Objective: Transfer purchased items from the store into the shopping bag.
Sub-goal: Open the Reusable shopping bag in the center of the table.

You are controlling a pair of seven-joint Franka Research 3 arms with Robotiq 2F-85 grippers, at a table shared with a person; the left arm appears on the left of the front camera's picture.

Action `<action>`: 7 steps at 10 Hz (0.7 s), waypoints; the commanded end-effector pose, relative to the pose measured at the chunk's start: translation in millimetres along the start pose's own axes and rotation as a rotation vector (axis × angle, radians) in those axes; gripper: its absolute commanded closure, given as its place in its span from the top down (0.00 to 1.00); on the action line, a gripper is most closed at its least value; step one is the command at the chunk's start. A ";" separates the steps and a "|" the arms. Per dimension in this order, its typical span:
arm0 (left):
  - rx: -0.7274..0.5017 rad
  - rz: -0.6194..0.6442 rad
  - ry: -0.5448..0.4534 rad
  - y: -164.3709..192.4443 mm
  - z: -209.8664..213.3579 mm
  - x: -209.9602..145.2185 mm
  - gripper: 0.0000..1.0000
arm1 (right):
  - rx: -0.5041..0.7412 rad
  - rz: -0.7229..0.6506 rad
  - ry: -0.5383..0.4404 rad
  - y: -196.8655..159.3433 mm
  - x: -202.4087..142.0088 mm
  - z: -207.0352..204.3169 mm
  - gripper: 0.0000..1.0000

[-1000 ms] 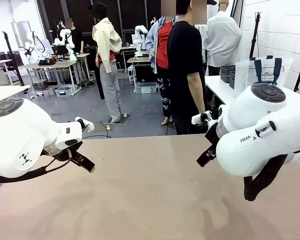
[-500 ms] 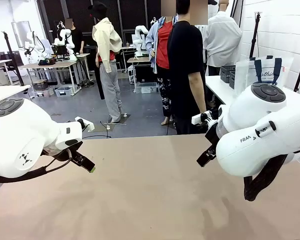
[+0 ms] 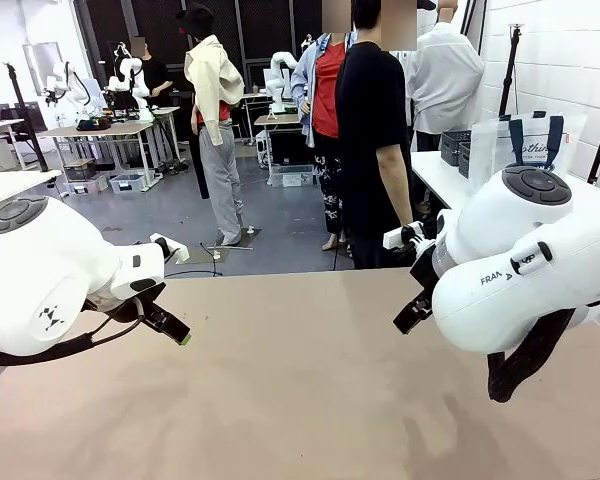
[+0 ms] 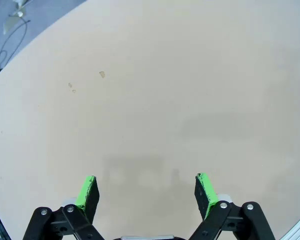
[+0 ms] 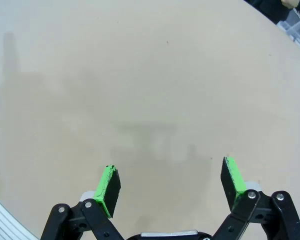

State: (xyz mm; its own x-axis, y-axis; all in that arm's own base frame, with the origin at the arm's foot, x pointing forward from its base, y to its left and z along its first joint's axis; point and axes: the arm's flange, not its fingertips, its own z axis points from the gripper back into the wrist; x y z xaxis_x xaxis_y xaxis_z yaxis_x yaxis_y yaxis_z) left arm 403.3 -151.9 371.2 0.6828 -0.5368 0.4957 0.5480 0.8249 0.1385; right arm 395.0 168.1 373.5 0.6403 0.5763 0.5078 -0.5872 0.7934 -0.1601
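Note:
The shopping bag, a translucent whitish tote with navy handles, stands on a white side table at the far right, well beyond both arms. My left gripper hangs over the left part of the tan table. In the left wrist view the left gripper is open, with bare tabletop between its green pads. My right gripper hangs over the table's right part. In the right wrist view it is open too and holds nothing. The purchased items are out of view.
A person in a black shirt stands at the table's far edge, with other people behind. Dark mesh baskets sit beside the bag on the white side table. A few small specks mark the tabletop.

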 end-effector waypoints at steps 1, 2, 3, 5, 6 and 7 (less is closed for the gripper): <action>0.001 0.002 0.000 0.9 0.1 -0.3 1.00 | 0.000 0.000 0.000 -0.1 0.0 0.0 1.00; 0.001 0.002 0.000 0.9 0.1 -0.3 1.00 | 0.000 0.000 0.000 -0.1 0.0 0.0 1.00; 0.001 0.002 0.000 0.9 0.1 -0.3 1.00 | 0.000 0.000 0.000 -0.1 0.0 0.0 1.00; 0.001 0.002 0.000 0.9 0.1 -0.3 1.00 | 0.000 0.000 0.000 -0.1 0.0 0.0 1.00; 0.001 0.002 0.000 0.9 0.1 -0.3 1.00 | 0.000 0.000 0.000 -0.1 0.0 0.0 1.00; 0.001 0.002 0.000 0.9 0.1 -0.3 1.00 | 0.000 0.000 0.000 -0.1 0.0 0.0 1.00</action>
State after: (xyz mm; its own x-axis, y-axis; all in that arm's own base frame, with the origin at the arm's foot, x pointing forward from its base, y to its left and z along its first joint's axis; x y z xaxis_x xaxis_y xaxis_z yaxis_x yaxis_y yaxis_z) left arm 403.2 -152.0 371.2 0.6826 -0.5370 0.4957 0.5482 0.8248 0.1386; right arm 395.0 168.1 373.5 0.6403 0.5763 0.5078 -0.5872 0.7934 -0.1601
